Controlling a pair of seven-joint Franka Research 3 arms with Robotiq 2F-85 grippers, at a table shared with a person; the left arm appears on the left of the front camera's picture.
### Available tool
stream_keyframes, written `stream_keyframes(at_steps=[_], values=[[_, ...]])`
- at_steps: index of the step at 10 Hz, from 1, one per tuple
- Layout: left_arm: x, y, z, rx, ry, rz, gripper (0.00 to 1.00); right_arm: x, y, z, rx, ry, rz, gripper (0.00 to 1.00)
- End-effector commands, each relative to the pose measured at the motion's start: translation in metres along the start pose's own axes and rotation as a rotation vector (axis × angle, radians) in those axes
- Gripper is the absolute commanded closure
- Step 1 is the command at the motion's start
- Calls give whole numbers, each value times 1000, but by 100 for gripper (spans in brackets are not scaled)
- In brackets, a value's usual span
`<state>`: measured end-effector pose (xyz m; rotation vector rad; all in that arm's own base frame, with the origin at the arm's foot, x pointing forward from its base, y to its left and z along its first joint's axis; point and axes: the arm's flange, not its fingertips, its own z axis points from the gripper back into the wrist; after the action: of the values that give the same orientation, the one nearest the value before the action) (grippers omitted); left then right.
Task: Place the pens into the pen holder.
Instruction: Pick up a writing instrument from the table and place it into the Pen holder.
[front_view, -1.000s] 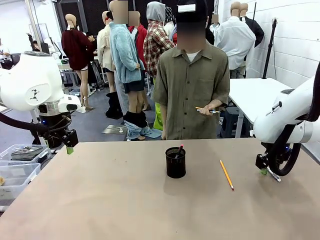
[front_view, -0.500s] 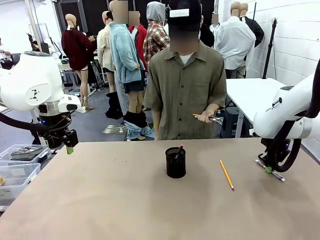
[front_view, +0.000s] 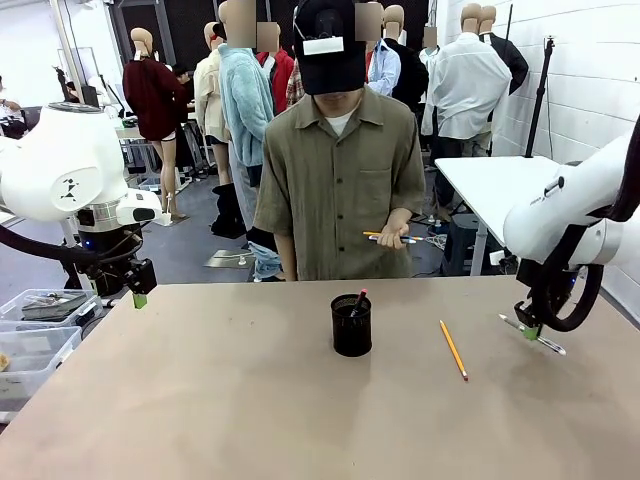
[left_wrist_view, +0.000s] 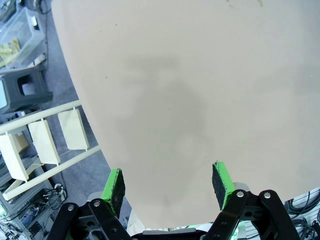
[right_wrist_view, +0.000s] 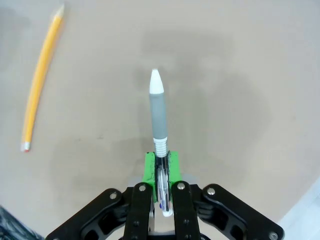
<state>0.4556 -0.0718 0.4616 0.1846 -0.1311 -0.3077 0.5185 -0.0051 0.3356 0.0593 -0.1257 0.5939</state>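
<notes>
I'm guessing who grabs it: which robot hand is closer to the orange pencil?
Right. The right hand, holding a grey pen, hangs beside the pencil; the left hand is far across the table.

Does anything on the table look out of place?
The orange pencil lies loose on the table, right of the upright pen holder, not in it. Nothing else looks odd; the right tool grips a grey pen.
</notes>
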Motion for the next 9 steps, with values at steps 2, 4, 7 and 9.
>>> stream_keyframes(at_steps=[2,4,7,9], values=[[0,3,0,14,-14,-11,8,-16,14,24,94,-202,272,100],[0,3,0,14,-14,-11,8,-9,28,35,146,-334,470,100],[0,3,0,14,-14,-11,8,12,49,46,268,-507,755,100],[0,3,0,14,-14,-11,8,26,60,49,344,-638,879,100]])
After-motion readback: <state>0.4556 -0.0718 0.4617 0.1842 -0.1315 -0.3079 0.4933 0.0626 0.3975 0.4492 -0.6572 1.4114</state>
